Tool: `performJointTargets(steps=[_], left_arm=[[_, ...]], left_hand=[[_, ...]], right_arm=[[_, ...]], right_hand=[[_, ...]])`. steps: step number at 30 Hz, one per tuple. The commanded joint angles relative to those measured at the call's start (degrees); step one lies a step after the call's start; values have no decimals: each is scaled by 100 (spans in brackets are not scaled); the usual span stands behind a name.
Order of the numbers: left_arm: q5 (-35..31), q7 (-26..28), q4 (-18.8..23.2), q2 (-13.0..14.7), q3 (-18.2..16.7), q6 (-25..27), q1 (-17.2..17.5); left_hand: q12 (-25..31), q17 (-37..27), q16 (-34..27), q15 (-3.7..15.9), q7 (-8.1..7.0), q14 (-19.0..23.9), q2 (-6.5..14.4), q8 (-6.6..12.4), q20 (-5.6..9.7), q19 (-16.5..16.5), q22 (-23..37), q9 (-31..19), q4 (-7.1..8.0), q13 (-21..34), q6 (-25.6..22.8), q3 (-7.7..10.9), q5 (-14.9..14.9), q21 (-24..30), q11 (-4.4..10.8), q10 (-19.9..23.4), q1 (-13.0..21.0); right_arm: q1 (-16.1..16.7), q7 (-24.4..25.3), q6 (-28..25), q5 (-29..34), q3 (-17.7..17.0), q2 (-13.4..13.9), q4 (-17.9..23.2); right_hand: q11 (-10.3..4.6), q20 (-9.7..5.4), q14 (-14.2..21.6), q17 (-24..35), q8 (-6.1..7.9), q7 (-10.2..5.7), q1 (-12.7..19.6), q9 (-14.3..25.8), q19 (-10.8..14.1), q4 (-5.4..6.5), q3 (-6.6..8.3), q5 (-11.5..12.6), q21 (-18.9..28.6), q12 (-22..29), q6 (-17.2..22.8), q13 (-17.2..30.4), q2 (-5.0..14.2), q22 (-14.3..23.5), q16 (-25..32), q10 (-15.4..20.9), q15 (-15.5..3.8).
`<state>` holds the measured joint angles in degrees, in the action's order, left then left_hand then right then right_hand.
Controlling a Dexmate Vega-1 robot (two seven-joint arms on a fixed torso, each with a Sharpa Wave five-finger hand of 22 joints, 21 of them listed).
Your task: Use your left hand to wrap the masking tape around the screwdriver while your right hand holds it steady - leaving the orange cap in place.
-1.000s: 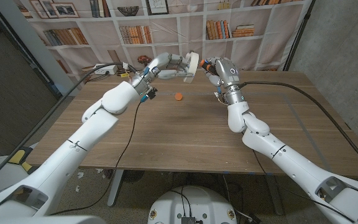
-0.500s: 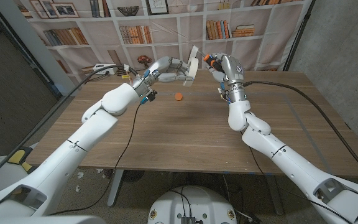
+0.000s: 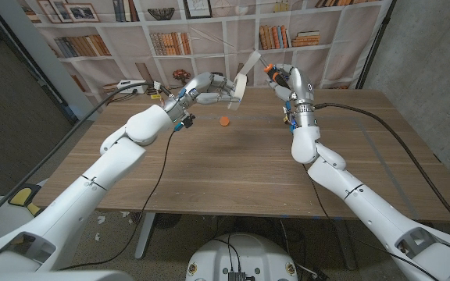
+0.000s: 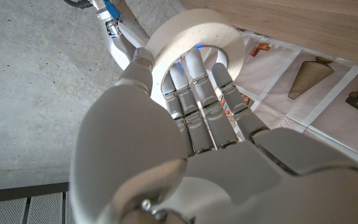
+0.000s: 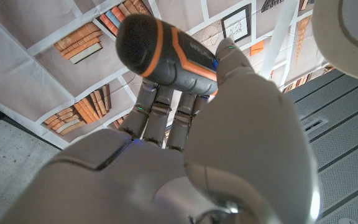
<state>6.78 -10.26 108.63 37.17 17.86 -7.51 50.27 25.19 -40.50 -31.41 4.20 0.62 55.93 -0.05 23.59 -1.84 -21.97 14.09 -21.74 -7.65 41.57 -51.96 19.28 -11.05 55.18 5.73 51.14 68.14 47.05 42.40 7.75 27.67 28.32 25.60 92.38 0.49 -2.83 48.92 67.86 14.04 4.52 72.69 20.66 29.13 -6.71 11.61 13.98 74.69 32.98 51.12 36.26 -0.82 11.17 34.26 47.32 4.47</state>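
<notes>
My left hand (image 3: 219, 87) is raised over the table's far side, its fingers (image 4: 197, 93) pushed through the white masking tape roll (image 3: 240, 87) (image 4: 194, 38). A pale strip of tape (image 3: 253, 62) runs from the roll up toward the screwdriver (image 3: 271, 70). My right hand (image 3: 289, 83) (image 5: 185, 155) grips the screwdriver by its black and orange handle (image 5: 166, 53) and holds it up in the air. The tape roll (image 5: 348, 28) shows at the edge of the right wrist view. A small orange cap (image 3: 224, 121) lies on the wooden table (image 3: 233, 172) below both hands.
A black cable (image 3: 166, 156) hangs from my left arm across the table's left half. Another cable (image 3: 381, 117) crosses the right side. A power strip (image 3: 133, 87) sits at the back left edge. A bookshelf backdrop (image 3: 170, 39) stands behind the table.
My right hand has lifted the screwdriver higher and slightly to the right. A strip of tape has drawn out between roll and screwdriver. The left hand has stayed nearly in place, tilting the roll.
</notes>
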Motion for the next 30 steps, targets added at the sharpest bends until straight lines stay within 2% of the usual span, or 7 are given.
performJointTargets(steps=[1,16,23,30], left_arm=[[37,-20,-86,16,-3,-22,-77],[136,62,-224,-48,-93,-125,-135],[256,3,-388,-108,-88,-171,-238],[427,-188,-594,-164,-8,-210,-415]], left_hand=[[-22,-21,14,927,20,480,982,-8,5,18,5,-32,10,28,-59,54,-50,58,183,184,1003],[-55,-65,54,928,29,491,978,-42,-5,55,-50,-50,9,53,-67,63,-46,154,181,202,997],[-70,-86,71,927,24,495,976,-53,-2,68,-74,-57,9,61,-81,65,-46,197,183,212,994],[-88,-107,91,927,24,502,972,-67,0,87,-100,-66,8,68,-92,69,-46,243,176,227,991]], right_arm=[[72,-225,543,-368,-169,98,-43],[265,-564,845,-555,-330,342,-54],[452,-580,1287,-879,-490,362,-62],[480,-606,1857,-961,-531,308,-81]], right_hand=[[-399,-861,1136,20,-8,-802,846,10,-38,13,8,35,35,-6,962,11,827,-4,5,447,-1718],[-431,-860,1135,24,-16,-861,837,15,-96,21,-16,41,69,-25,987,39,806,-21,-36,462,-1719],[-492,-860,1113,19,-22,-926,815,5,-158,30,-43,52,65,-37,1014,58,772,-36,-74,467,-1719],[-502,-860,1101,14,-26,-931,813,13,-191,35,-52,67,72,-59,1009,55,769,-40,-103,468,-1721]])
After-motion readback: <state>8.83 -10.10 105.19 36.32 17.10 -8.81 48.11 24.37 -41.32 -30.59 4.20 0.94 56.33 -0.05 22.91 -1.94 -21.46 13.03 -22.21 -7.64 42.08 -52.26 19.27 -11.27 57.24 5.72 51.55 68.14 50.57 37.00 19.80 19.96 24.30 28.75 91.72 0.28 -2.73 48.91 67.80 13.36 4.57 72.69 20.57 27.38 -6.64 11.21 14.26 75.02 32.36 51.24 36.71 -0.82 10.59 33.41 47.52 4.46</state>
